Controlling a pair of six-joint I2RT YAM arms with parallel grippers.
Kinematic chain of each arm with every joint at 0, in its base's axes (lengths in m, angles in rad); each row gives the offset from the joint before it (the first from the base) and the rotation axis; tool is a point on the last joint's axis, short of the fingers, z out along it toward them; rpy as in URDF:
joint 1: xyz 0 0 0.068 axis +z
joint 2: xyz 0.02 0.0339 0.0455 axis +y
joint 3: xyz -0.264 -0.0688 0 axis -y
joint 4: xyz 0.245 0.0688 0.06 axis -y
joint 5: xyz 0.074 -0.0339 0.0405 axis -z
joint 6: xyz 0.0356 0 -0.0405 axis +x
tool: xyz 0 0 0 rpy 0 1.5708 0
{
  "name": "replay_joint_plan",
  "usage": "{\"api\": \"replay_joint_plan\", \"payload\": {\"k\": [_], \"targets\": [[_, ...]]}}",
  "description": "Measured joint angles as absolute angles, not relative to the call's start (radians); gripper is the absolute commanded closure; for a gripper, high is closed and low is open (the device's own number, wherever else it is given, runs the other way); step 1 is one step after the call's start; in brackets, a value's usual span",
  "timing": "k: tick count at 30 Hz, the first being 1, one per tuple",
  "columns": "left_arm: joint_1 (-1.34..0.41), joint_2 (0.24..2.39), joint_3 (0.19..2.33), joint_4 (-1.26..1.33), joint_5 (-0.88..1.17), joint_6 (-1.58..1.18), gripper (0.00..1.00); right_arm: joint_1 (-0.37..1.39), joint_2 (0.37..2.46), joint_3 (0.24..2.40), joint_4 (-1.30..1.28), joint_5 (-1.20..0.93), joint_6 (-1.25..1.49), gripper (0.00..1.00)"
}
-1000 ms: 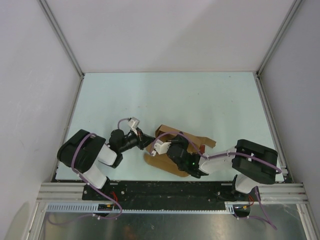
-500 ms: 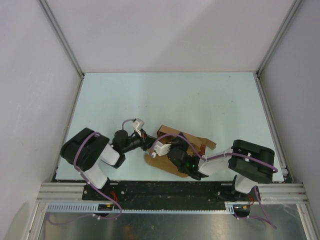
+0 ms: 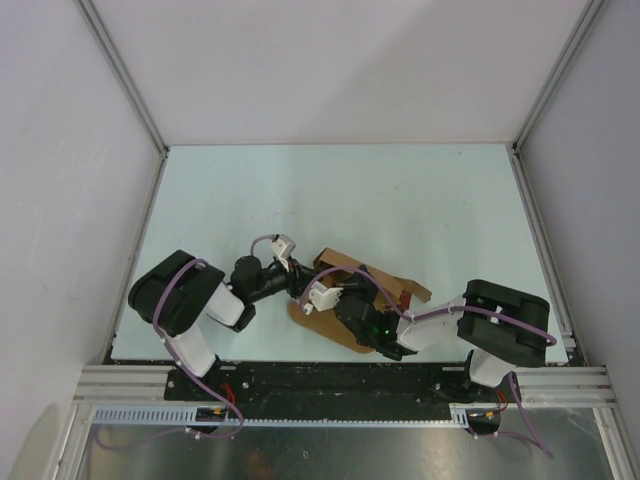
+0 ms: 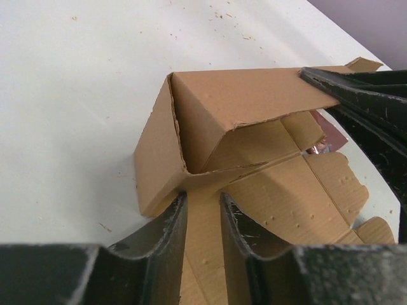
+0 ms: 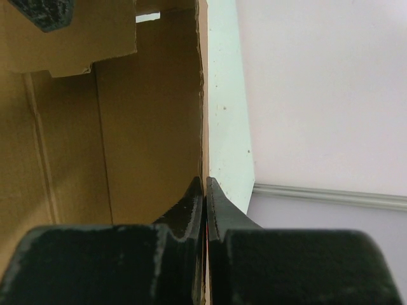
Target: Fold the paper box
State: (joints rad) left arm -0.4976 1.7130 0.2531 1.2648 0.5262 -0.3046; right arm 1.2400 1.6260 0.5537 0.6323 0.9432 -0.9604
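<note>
We log paper box (image 3: 318,325) at lower centre of overhead frame, on table (image 3: 400,200), half folded with one wall raised. Right gripper (image 5: 205,187) pinched tight on thin edge of that wall. Left gripper (image 4: 202,222) at box's left corner, jaws slightly parted, cardboard showing in gap.

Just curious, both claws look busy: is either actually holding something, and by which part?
The right claw pinches the plain brown cardboard box by one raised wall's edge; the open left claw holds nothing.
</note>
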Motion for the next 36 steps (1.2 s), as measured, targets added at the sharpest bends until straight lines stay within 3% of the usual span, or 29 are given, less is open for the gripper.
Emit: {"api": "replay_joint_plan", "payload": {"k": [12, 36], "targets": [[-0.504, 1.728, 0.266, 1.274, 0.525, -0.234, 0.51, 1.243, 1.619, 0.554, 0.622, 0.940, -0.930, 1.00], [-0.505, 1.700, 0.257, 1.285, 0.410, -0.134, 0.45, 1.245, 1.608, 0.554, 0.604, 0.926, -0.891, 1.00]]}}
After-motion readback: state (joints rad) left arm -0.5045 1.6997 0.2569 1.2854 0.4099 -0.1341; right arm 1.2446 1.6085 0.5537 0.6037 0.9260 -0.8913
